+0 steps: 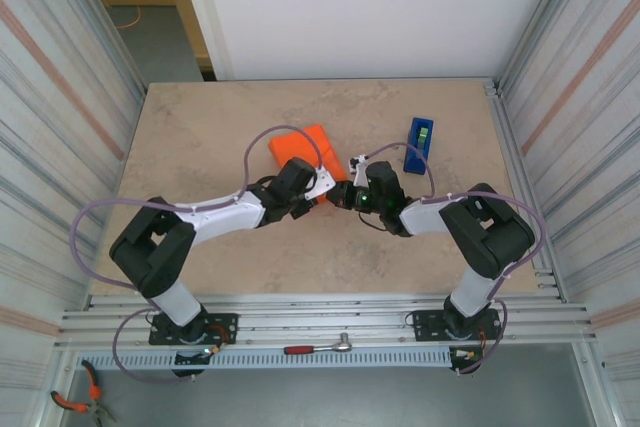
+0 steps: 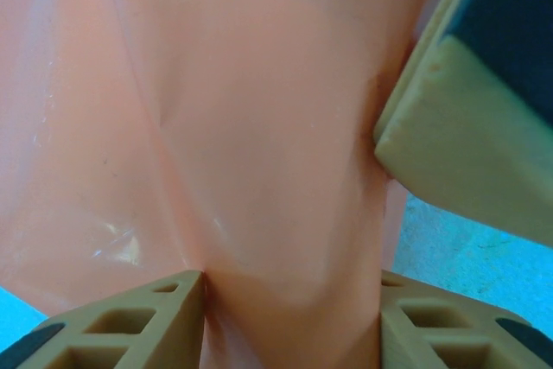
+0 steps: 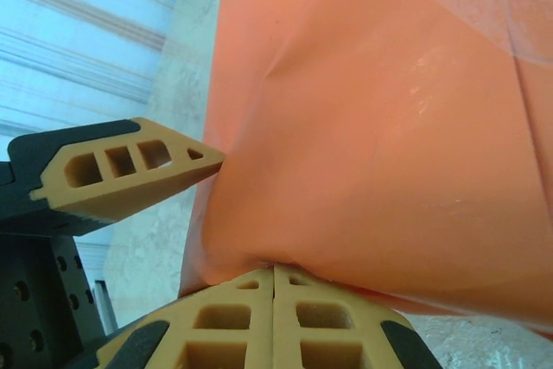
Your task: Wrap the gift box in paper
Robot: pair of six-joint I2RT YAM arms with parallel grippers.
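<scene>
- A beige, stone-patterned table (image 1: 200, 247) lies under both grippers, which meet tip to tip.
- A thin, bright orange sheet of paper (image 1: 298, 145) sits bunched in a lump just ahead of the left gripper's fingertips and against the right gripper's tips.
  - Risk: only the right gripper holds the thin sheet. If it pulls away or twists, the orange paper is likely to tear or come off whatever it covers.
  - Look: it is plain and unpatterned, slightly glossy and softly creased. One shiny clear patch near its far edge may be tape.
- The gift box is covered and cannot be made out. It is probably inside the orange lump, beyond both sets of fingers.
- The left gripper (image 2: 289, 283) has its jaws partly closed. A swell of orange paper fills the gap and touches both fingers. If there is only loose paper in there, a grip on it could slip.
- The right gripper (image 3: 275, 276) has its jaws pressed fully together. A puckered corner of orange paper is drawn into the tips and looks pinched. So small a hold could pull free.
- A narrow blue tape dispenser (image 1: 419, 144) with a green roll stands well apart, behind the right gripper and to its right.
</scene>
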